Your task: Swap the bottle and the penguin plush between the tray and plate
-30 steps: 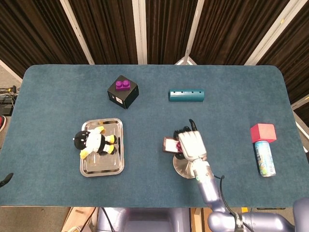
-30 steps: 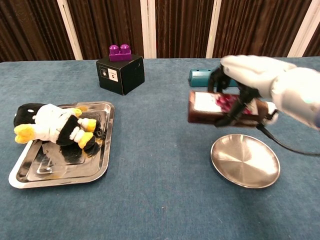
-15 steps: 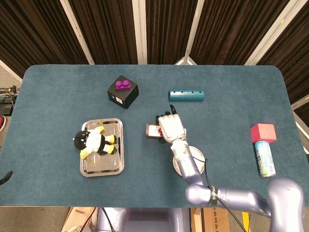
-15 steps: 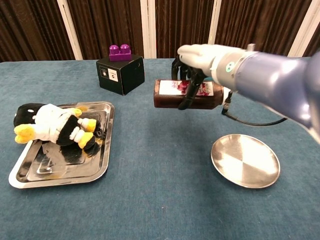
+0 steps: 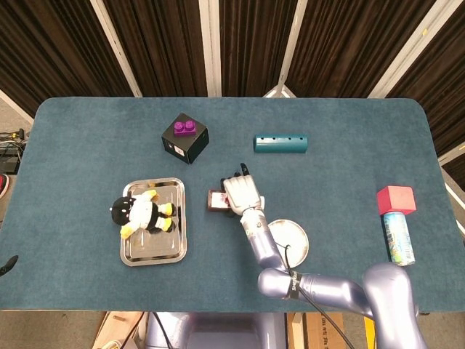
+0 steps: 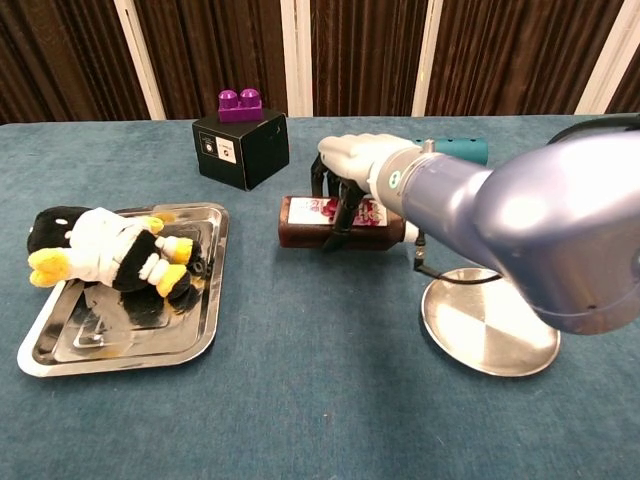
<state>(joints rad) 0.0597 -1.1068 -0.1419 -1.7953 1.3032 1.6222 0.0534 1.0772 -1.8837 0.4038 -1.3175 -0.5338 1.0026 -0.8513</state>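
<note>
My right hand [image 5: 242, 193] [image 6: 352, 158] grips a dark brown bottle [image 5: 215, 201] [image 6: 300, 221] with a pink label, held lying on its side. The bottle hangs low over the cloth between the tray and the plate; whether it touches the cloth I cannot tell. The round metal plate [image 5: 294, 243] [image 6: 490, 330] is bare, to the right of the bottle and partly under my forearm. The penguin plush [image 5: 142, 213] [image 6: 100, 250] lies on its side on the rectangular metal tray [image 5: 152, 251] [image 6: 130, 345] at the left. Of my left hand only a black fingertip shows, at the left edge.
A black box topped with a purple brick [image 5: 184, 138] [image 6: 240, 145] stands behind the tray. A teal bar [image 5: 280, 143] [image 6: 465, 150] lies at the back centre. A red cube [image 5: 396, 199] and a lying can [image 5: 398, 238] sit far right.
My right hand has carried the bottle leftward and lower, from above the plate to the space between plate and tray. The penguin and the tray have not moved.
</note>
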